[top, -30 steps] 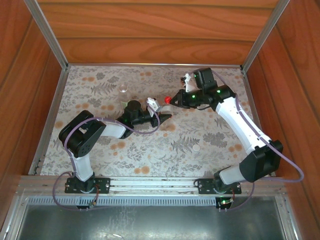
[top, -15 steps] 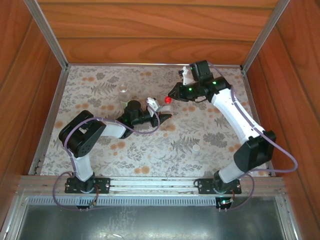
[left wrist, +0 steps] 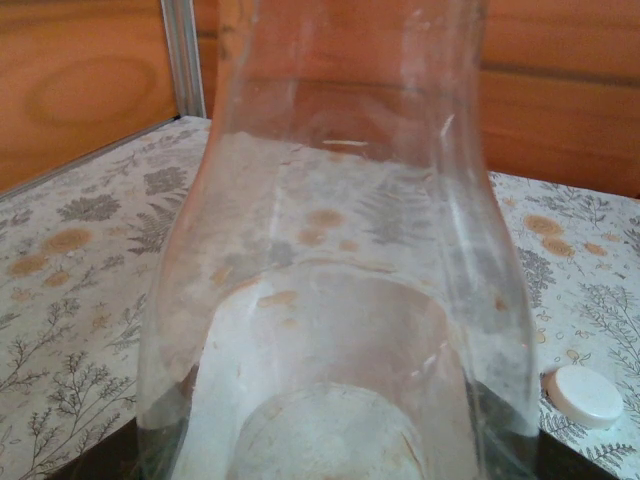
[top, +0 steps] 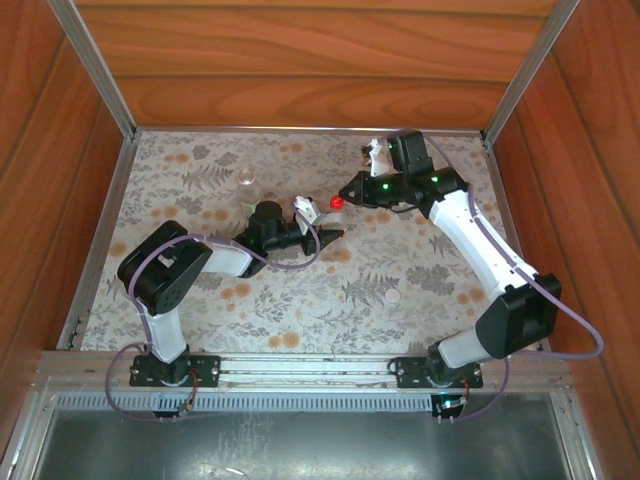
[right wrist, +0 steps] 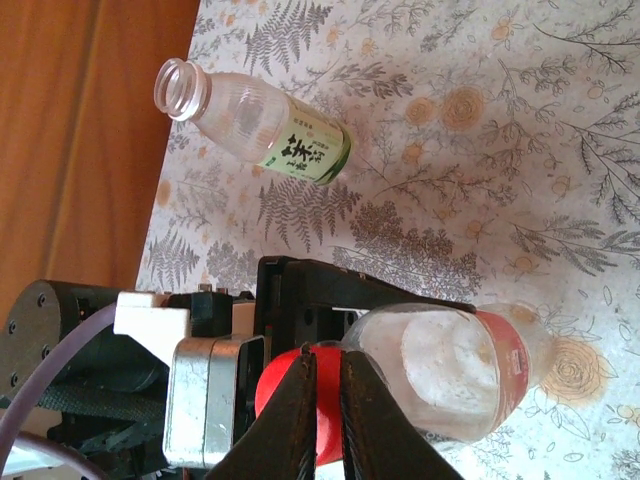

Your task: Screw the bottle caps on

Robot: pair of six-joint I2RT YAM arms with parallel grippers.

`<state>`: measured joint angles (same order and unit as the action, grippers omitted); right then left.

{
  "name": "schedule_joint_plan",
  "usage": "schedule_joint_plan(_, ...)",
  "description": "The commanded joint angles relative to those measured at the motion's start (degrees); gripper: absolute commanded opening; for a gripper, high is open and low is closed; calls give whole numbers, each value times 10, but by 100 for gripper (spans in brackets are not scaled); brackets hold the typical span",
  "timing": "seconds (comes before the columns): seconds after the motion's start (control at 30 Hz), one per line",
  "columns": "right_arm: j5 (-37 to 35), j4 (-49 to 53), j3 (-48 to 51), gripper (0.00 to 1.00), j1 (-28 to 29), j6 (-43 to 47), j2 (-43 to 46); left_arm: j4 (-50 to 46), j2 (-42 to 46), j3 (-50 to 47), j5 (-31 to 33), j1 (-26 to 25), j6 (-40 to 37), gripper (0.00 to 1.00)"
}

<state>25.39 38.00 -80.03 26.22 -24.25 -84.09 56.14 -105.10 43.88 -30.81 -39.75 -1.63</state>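
White cap lies loose on the table nearest the bases; left gripper clamps the red-labelled bottle; right gripper has its closed tips at the red cap by that bottle's mouth; green-labelled bottle stands farther back, uncapped.

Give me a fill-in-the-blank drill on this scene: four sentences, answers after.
1. The right gripper has its jaws shut beside a cap coloured ____.
2. The left gripper holds the bottle whose label is ____.
3. The loose cap lying on the table is ____.
4. The other bottle, with a green-and-white label, stands with ____ cap on.

Answers: red; pinkish-red; white; no
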Motion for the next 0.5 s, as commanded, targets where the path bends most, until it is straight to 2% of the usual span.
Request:
schedule_joint_plan(0.0,17,62,8,17,14,4,29,-70,-24,-5,33,11,15,51)
schedule_joint_plan(0.1,-25,86,-19,22,13,37,28,-71,-10,-10,34,10,9,51)
schedule_joint_plan(0.2,-63,125,-62,34,14,105,15,-72,18,-24,41,10,-5,51)
schedule_joint_plan(0.3,-76,176,-113,48,22,227,8,-80,46,-41,38,12,-28,51)
schedule_joint_plan(0.37,-97,206,-140,61,34,313,7,-95,60,-46,17,17,-42,51)
schedule_joint_plan(0.47,-126,245,-170,71,59,420,5,-117,72,-48,-14,26,-54,51)
